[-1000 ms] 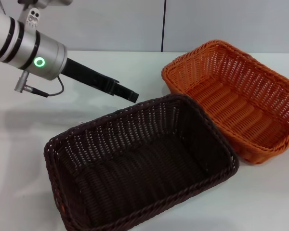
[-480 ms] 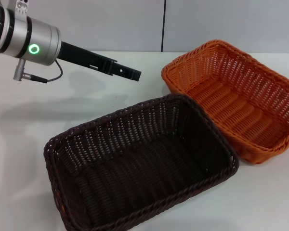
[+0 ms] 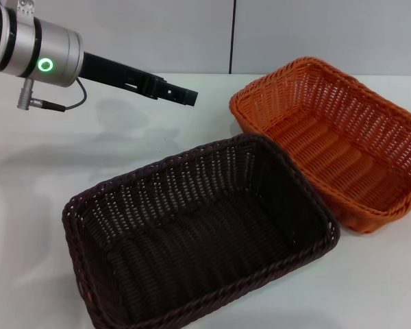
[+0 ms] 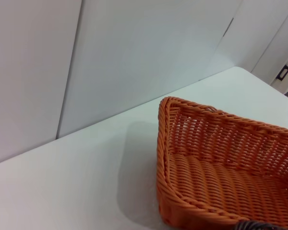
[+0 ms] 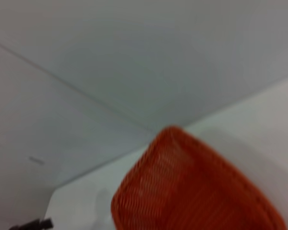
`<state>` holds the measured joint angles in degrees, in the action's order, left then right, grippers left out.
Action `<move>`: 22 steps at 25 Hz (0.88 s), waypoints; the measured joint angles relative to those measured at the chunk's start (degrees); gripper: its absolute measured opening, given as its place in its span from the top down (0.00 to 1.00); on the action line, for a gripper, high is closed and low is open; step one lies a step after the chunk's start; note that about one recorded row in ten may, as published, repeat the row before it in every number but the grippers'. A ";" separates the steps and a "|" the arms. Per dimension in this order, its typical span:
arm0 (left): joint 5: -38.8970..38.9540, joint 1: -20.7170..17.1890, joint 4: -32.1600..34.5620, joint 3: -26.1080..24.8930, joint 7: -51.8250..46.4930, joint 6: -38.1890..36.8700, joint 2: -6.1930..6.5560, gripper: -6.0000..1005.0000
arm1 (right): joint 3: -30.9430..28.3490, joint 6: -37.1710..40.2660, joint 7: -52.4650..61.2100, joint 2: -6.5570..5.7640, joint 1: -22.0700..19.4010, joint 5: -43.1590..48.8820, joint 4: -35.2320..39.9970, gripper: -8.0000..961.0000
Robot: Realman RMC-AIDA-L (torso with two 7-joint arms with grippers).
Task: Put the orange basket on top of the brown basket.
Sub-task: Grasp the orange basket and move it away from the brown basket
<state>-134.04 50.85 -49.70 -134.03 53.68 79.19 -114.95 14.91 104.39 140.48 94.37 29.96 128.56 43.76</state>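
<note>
The orange basket (image 3: 329,140) sits empty on the white table at the right, touching the far right corner of the brown basket (image 3: 198,233), which sits empty at the front centre. My left gripper (image 3: 190,98) hangs above the table behind the brown basket, pointing toward the orange basket and about a hand's width short of its left corner. It holds nothing. The orange basket also shows in the left wrist view (image 4: 221,167) and the right wrist view (image 5: 192,191). My right arm is out of the head view.
The white table (image 3: 68,157) runs back to a pale panelled wall (image 3: 192,34). A sliver of the brown basket's rim (image 4: 253,225) shows in the left wrist view. The left arm's silver wrist (image 3: 34,51) with a green light is at the far left.
My left arm has lifted and swung away from the brown basket's far rim, so the gripper now sits higher and farther back, more level. The baskets have not moved.
</note>
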 joint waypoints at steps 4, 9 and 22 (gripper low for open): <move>0.09 -0.39 0.18 0.01 0.93 -0.56 -0.13 0.18 | -0.08 4.82 8.24 -1.69 1.53 3.85 0.07 0.13; 0.36 -0.49 0.48 0.26 2.06 -0.82 -0.34 0.18 | 0.63 4.70 11.94 -1.64 2.46 5.20 -0.61 0.13; 0.47 -0.49 0.56 0.62 3.93 -0.83 -0.87 0.18 | 6.62 -7.46 14.24 0.31 5.09 9.89 -9.71 0.14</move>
<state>-133.57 50.36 -49.14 -133.42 57.60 78.37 -115.82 21.52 96.93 154.73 94.68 35.05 138.45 34.05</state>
